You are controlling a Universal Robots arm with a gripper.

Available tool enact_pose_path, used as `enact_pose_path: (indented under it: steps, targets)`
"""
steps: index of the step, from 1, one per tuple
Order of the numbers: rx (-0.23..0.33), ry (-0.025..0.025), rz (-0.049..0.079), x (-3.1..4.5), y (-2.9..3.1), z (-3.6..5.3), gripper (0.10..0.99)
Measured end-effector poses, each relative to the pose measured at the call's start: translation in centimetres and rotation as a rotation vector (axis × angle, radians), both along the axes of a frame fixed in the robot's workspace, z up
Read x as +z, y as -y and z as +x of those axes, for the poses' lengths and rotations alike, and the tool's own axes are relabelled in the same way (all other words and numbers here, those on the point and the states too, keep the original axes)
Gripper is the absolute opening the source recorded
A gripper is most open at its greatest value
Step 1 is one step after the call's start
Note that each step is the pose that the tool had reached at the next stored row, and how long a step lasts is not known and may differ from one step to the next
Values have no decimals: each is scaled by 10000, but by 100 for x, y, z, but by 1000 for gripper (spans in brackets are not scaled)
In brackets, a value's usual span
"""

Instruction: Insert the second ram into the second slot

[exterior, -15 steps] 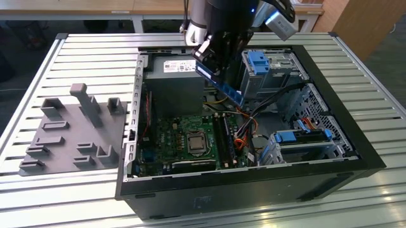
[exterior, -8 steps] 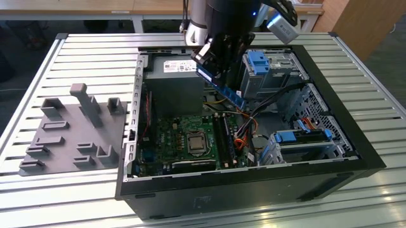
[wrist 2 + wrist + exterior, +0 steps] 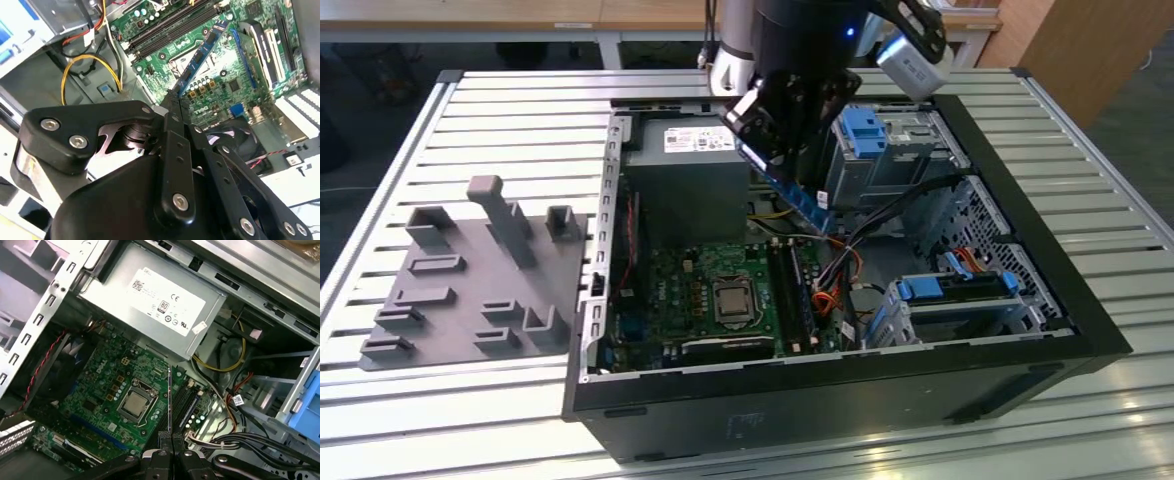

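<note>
My gripper (image 3: 781, 150) hangs over the open computer case and is shut on the second ram (image 3: 790, 188), a thin blue-green stick with dark chips. In the exterior view the stick slants down from the fingers above the motherboard. In the second wrist view the ram (image 3: 204, 54) reaches out from the gripper (image 3: 175, 102) over the board. In the first wrist view the gripper (image 3: 171, 437) holds the ram (image 3: 170, 397) edge-on, next to the long black memory slots (image 3: 186, 404). These slots (image 3: 790, 285) lie beside the processor socket (image 3: 731, 300), below the stick. I cannot tell which one is the second slot.
The case walls (image 3: 854, 385) ring the board. A grey power supply (image 3: 687, 140) sits at the back, with blue drive-bay tabs (image 3: 867, 130) and loose cables (image 3: 881, 215) on the exterior view's right. A grey fixture plate (image 3: 467, 280) lies outside the case on the slatted table (image 3: 520, 110).
</note>
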State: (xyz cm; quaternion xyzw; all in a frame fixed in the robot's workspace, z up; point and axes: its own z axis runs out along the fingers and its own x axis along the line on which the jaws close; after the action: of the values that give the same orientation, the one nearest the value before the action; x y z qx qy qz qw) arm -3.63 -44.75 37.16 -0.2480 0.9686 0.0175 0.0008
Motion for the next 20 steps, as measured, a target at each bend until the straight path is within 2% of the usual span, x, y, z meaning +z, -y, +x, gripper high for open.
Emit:
enact_pose_path:
  steps: [20]
  targets:
    - [-3213, 2, -39, -26, 0, 0, 118]
